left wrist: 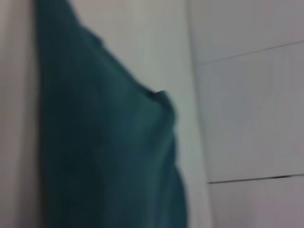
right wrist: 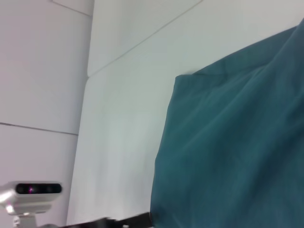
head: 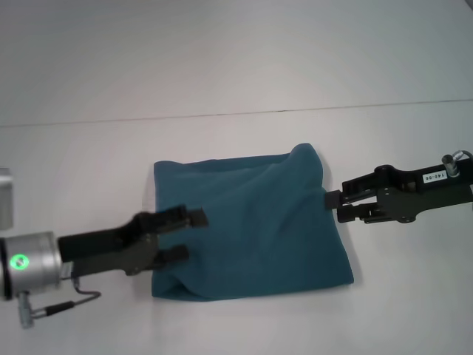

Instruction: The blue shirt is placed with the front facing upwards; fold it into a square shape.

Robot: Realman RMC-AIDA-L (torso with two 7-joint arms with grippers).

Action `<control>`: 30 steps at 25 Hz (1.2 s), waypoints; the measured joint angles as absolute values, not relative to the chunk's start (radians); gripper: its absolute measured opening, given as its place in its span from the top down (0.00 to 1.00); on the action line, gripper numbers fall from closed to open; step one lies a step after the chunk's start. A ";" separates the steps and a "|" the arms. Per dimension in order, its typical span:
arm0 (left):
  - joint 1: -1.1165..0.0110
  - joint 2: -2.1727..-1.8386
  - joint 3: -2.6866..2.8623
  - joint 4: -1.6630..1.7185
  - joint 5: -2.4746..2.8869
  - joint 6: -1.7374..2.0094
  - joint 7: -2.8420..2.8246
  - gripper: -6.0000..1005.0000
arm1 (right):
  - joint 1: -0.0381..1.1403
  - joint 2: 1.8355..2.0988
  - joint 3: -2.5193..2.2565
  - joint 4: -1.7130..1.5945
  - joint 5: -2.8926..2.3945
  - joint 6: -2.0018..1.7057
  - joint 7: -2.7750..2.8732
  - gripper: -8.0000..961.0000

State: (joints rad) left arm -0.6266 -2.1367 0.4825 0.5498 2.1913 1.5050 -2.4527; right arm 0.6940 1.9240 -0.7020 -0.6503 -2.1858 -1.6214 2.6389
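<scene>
White table (head: 244,81) with a thin seam line running across its far part. The blue shirt (head: 251,222) lies mid-table, folded into a rough square, plain side up, with soft wrinkles. Left gripper (head: 185,237) sits over the shirt's left edge, fingers parted, holding nothing. Right gripper (head: 334,205) sits at the shirt's right edge, fingers about half open; cannot tell whether it pinches cloth. Right wrist view: shirt corner flat on the table.
</scene>
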 joint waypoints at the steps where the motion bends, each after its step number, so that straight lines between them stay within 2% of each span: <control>1: -0.628 -2.137 0.505 0.538 2.192 1.473 -2.455 0.07 | 0.693 1.924 -0.702 -0.650 -2.186 -1.621 2.638 0.46; 9: -0.617 -2.133 0.553 0.524 2.253 1.345 -2.470 0.07 | 0.684 1.917 -0.701 -0.649 -2.188 -1.619 2.637 0.45; 15: -0.577 -2.125 0.506 0.649 2.156 1.606 -2.418 0.07 | 0.684 1.916 -0.700 -0.655 -2.174 -1.633 2.574 0.44; 18: -0.543 -2.106 0.508 0.740 2.120 1.747 -2.311 0.07 | 0.680 1.925 -0.699 -0.653 -2.134 -1.643 2.367 0.43; 20: -0.528 -2.097 0.508 0.753 2.133 1.797 -2.188 0.07 | 0.661 1.953 -0.695 -0.652 -2.119 -1.631 2.158 0.43; 21: -0.509 -2.097 0.506 0.757 2.141 1.825 -2.058 0.07 | 0.645 1.976 -0.691 -0.656 -2.113 -1.611 2.030 0.43; 25: -0.433 -2.127 0.499 0.782 2.144 1.828 -1.646 0.06 | 0.585 2.064 -0.688 -0.673 -2.106 -1.551 1.619 0.41; 27: -0.405 -2.140 0.493 0.792 2.132 1.821 -1.544 0.06 | 0.565 2.081 -0.706 -0.681 -2.108 -1.560 1.519 0.37; 30: -0.378 -2.147 0.487 0.797 2.132 1.837 -1.509 0.06 | 0.536 2.083 -0.744 -0.675 -2.112 -1.604 1.490 0.32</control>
